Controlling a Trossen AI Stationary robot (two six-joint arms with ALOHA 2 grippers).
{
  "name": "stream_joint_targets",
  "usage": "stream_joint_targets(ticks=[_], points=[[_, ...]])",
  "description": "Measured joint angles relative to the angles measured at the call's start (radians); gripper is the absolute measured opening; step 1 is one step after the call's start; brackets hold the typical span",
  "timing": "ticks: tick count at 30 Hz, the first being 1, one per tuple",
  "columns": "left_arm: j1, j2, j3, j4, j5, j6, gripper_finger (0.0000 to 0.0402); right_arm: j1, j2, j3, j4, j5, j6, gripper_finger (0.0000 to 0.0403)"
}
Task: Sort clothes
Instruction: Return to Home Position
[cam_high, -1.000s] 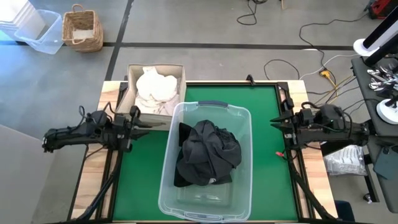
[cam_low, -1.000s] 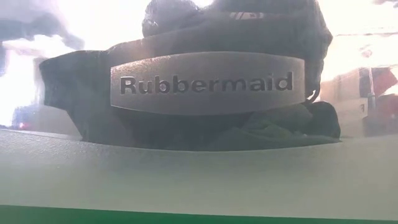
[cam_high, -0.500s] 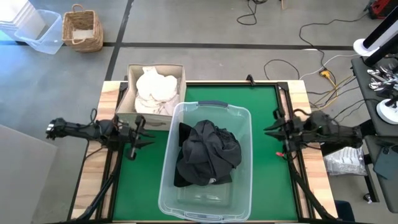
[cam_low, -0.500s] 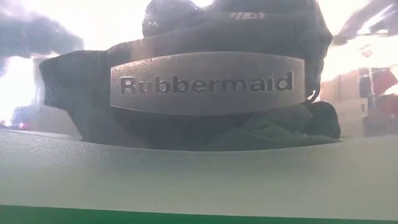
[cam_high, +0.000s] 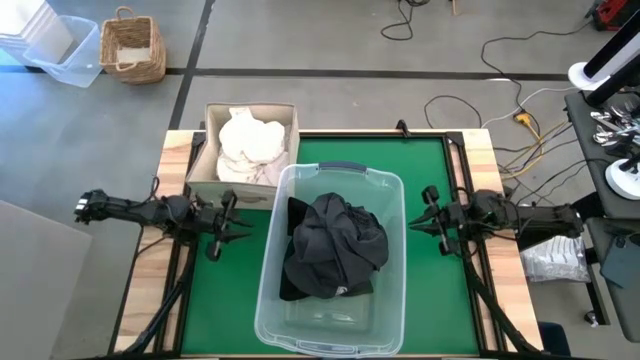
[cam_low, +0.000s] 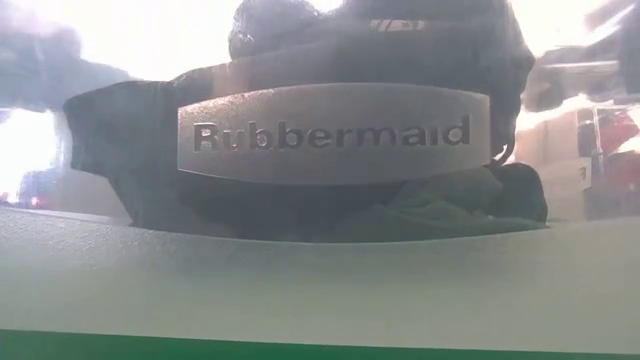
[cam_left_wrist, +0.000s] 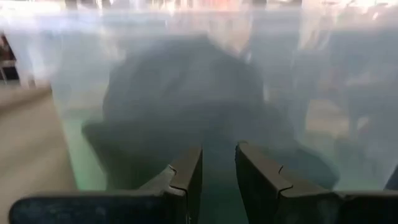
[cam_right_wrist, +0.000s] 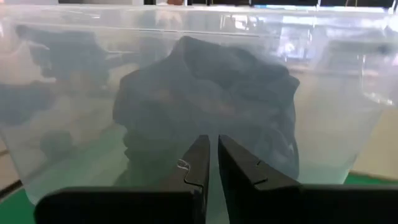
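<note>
Evidently sorted: dark clothes (cam_high: 335, 245) heaped in the clear tub (cam_high: 398, 250) on the bench (cam_high: 425, 160), white clothes (cam_high: 250, 145) in the beige box (cam_high: 250, 105). They look soft, light and limp, so pinch a raised fold. Left jaws slightly apart, right jaws nearly together, both empty beside the tub.

In the low view the label (cam_low: 330, 133) on the clear tub (cam_low: 320, 290) covers the middle of the dark clothes (cam_low: 112, 142). How many white clothes (cam_high: 250, 145) lie in the box (cam_high: 211, 125) cannot be told.
</note>
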Motion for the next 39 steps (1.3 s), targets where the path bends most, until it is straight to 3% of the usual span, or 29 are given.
stream_joint_targets(ticks=[6,14,39], points=[[0.0,0.015,0.0,-0.043,-0.035,-0.004,0.0077,0.0,-0.001,-0.001,0.004,-0.001,-0.088,0.0011],[0.0,0.021,0.0,-0.018,-0.034,-0.201,0.0077,-0.001,0.01,-0.001,-0.001,0.034,-0.119,0.0013],[0.0,0.048,0.008,-0.014,-0.034,-0.198,0.0077,-0.001,0.018,-0.002,-0.001,0.034,-0.12,0.0013]])
